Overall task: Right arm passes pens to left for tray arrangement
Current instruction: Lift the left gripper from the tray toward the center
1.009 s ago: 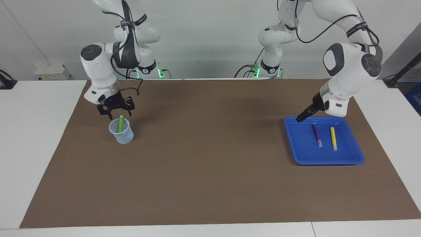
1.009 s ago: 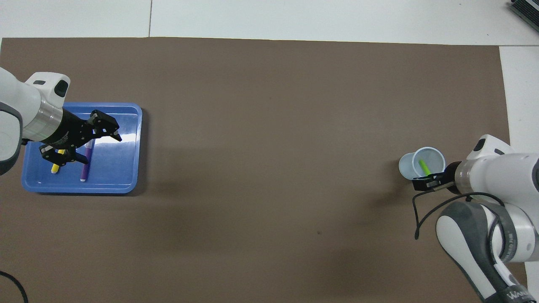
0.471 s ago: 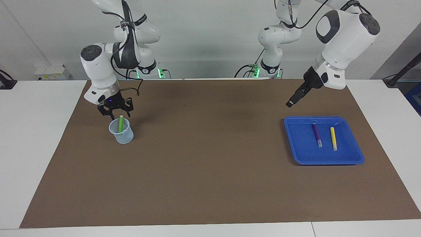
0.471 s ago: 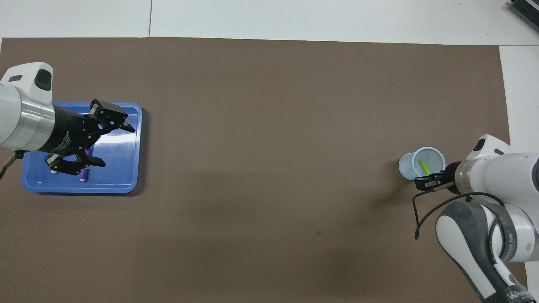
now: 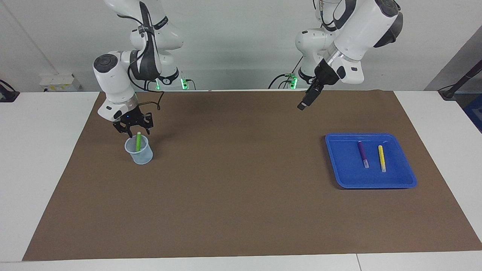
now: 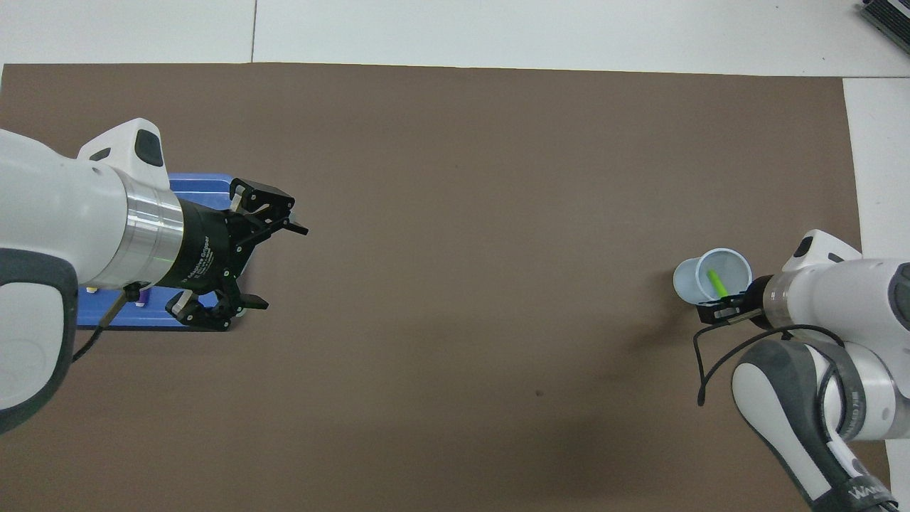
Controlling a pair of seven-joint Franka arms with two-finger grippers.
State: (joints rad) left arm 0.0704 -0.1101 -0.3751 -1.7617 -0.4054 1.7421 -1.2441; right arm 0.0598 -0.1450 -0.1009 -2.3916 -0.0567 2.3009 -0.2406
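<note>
Overhead, the left gripper point(image 6: 277, 267) hangs spread beside the tray's rim point(image 5: 371, 186); right gripper's point(image 5: 132, 128) grip unclear.

The white left arm is raised high, its plain black left pincer point(image 5: 303, 105) point(image 6: 274, 263) tilted downward in the air, fingers spread wide and empty. The white right arm is bent low, its black right pincer point(image 5: 132, 126) point(image 6: 716, 310) pointing down just above the counter, fingers parted.
</note>
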